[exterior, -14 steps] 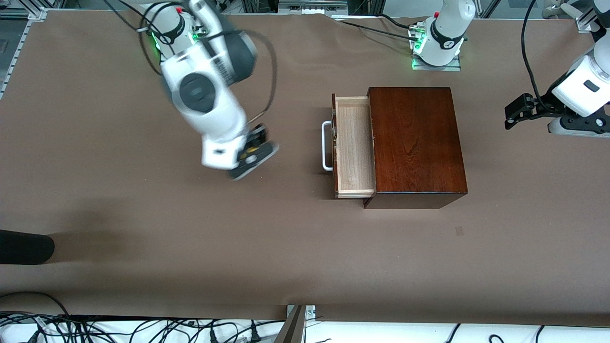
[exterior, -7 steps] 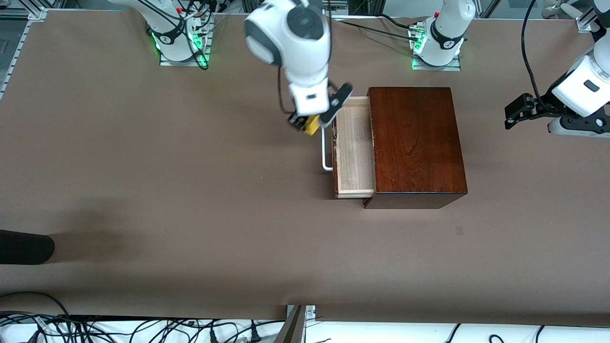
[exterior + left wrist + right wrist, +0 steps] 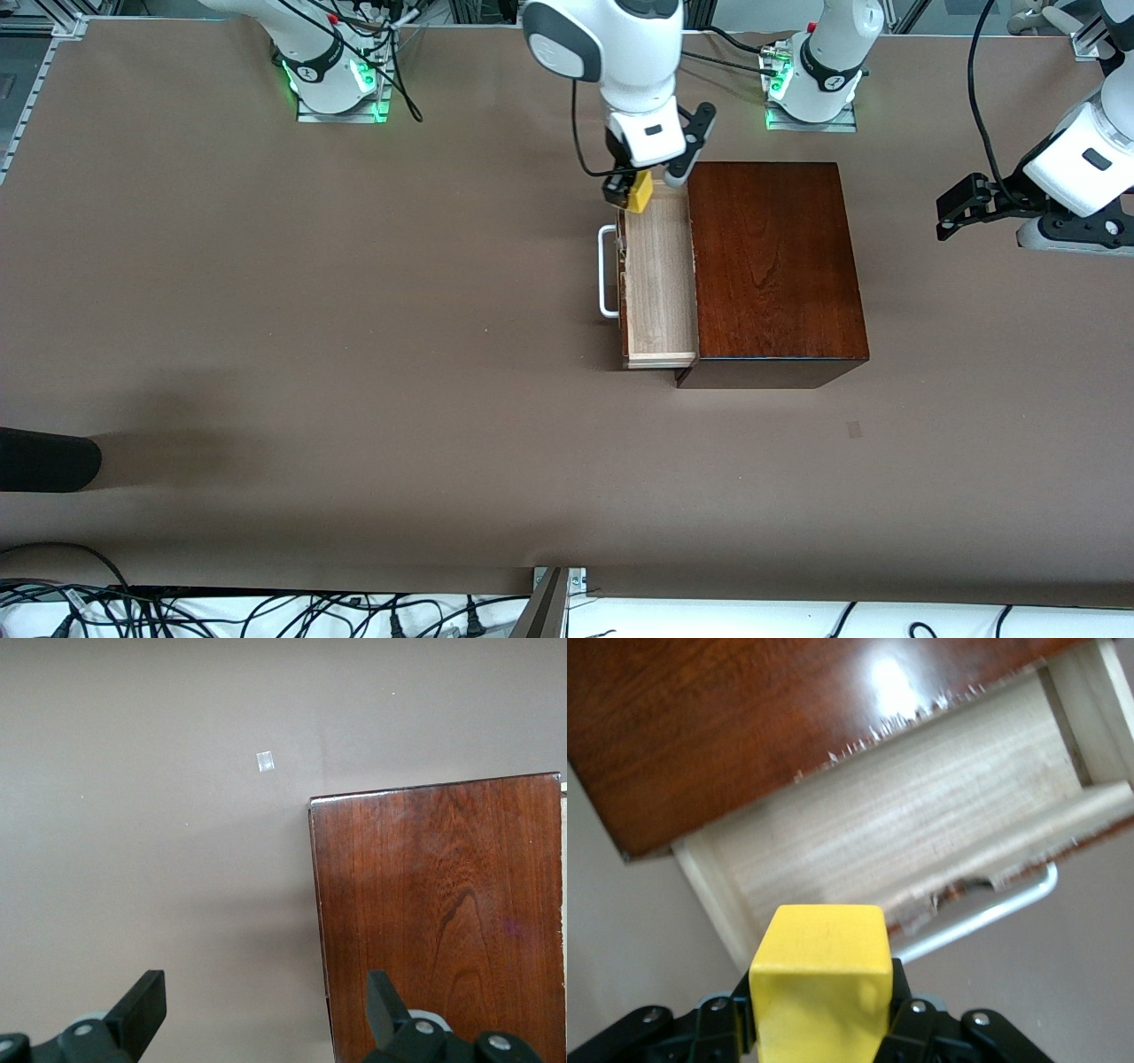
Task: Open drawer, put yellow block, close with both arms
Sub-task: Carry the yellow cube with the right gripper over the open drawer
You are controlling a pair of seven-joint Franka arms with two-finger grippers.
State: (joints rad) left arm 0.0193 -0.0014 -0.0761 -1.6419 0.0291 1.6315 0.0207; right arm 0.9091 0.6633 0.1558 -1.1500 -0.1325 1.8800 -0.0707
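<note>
Right tool (image 3: pixel 640 188) grips bright yellow block (image 3: pixel 640 191) over open drawer (image 3: pixel 657 275).

One small bright yellow cube block (image 3: pixel 640 191). One glossy dark mahogany wooden box (image 3: pixel 772 266), with one pale-wood drawer tray (image 3: pixel 657 279) carrying one white U-shaped bar handle (image 3: pixel 606 270). Two white jointed robot arms, each on one green-lit base, so two bases: right arm's (image 3: pixel 337 84), left arm's (image 3: pixel 811 93). Two black two-finger grippers: right gripper (image 3: pixel 631 193), left gripper (image 3: pixel 950 213); four fingers in all. One small pale square patch (image 3: pixel 265 762) on one brown table (image 3: pixel 354 354).
</note>
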